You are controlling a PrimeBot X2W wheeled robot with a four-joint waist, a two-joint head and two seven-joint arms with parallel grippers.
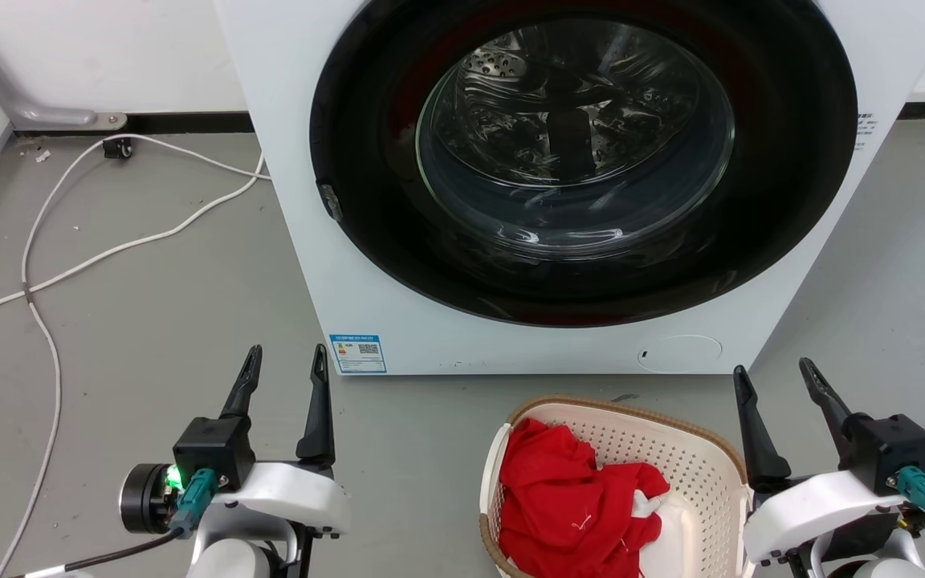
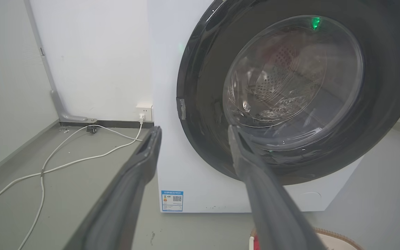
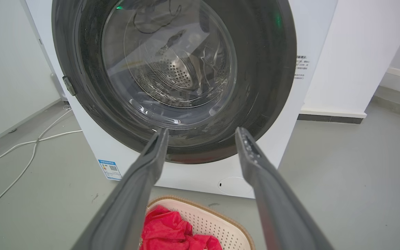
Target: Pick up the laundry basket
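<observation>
Progress: we judge the pick-up not yet begun. The laundry basket (image 1: pixel 675 453) rests on the grey floor (image 1: pixel 149 321), with no hand on it.
Basket place: bottom centre-right of the head view, just in front of the white washing machine (image 1: pixel 398 313), whose round door is shut. A red garment (image 1: pixel 567 498) lies inside the basket.
What is left: as we read it, everything. The hands must reach the rim or side handles, close on them and lift.
Left hand (image 1: pixel 287 351): at the lower left of the head view, well apart from the basket. Its two dark fingers are spread wide and hold nothing. In its wrist view they point at the washer's door.
Right hand (image 1: pixel 774 366): at the lower right of the head view, just beside the basket's right edge. We cannot tell whether the arm touches the basket. Its fingers are also spread apart and empty.
Nearby: a white cable (image 1: pixel 53 265) trails across the floor at the left of the frame, clear of the basket.
</observation>
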